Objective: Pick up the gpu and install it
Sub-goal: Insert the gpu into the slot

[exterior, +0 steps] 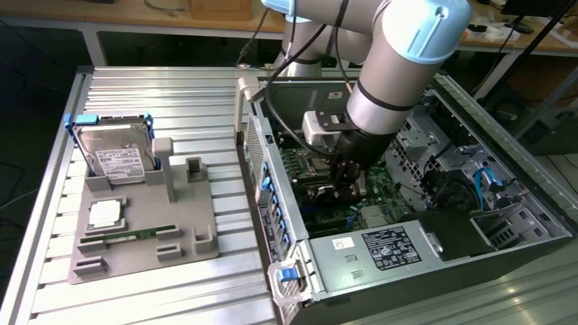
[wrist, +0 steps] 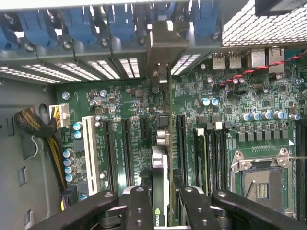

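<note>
Grey holder (exterior: 181, 223) with a hard drive (exterior: 116, 159) on the worktop (exterior: 194, 95) at the exterior view's left; rightward, inside the open computer case (exterior: 532, 189), the hand (exterior: 348, 184) clamps the gpu (wrist: 159, 167) edge-on over the slots of the green motherboard (wrist: 240, 91).

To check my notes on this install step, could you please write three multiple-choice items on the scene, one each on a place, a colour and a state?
1. Where is the gripper? A. over the grey tray B. inside the open computer case C. beside the hard drive
2. What colour are the clips along the case's slot row? A. blue B. red C. yellow
3. How is the gpu? A. lying on the tray B. standing on the table C. clamped edge-on in the gripper
Answers: 1 B, it hangs over the motherboard inside the case. 2 A, every clip seen is blue. 3 C, the fingers press on both its faces.
</note>
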`<action>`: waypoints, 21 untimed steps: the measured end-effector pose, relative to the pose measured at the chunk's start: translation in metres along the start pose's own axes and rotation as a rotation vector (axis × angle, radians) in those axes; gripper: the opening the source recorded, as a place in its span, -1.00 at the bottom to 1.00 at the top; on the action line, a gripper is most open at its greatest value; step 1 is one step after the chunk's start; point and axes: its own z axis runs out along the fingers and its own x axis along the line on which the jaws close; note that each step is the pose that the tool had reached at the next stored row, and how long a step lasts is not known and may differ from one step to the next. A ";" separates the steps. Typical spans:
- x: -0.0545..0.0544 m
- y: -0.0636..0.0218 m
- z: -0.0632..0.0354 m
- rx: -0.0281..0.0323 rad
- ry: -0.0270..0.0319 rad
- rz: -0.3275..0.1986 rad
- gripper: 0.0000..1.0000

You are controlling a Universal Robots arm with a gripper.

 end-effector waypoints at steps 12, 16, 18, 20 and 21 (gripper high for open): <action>-0.001 -0.0077 0.0000 0.0030 0.0027 -0.003 -0.46; 0.000 -0.0036 -0.0002 0.0067 0.0024 -0.004 -0.46; 0.000 -0.0030 -0.0013 0.0089 0.0033 -0.004 -0.46; -0.001 -0.0029 -0.0042 0.0106 0.0069 -0.004 -0.46; -0.002 -0.0028 -0.0091 0.0136 0.0109 -0.004 -0.46</action>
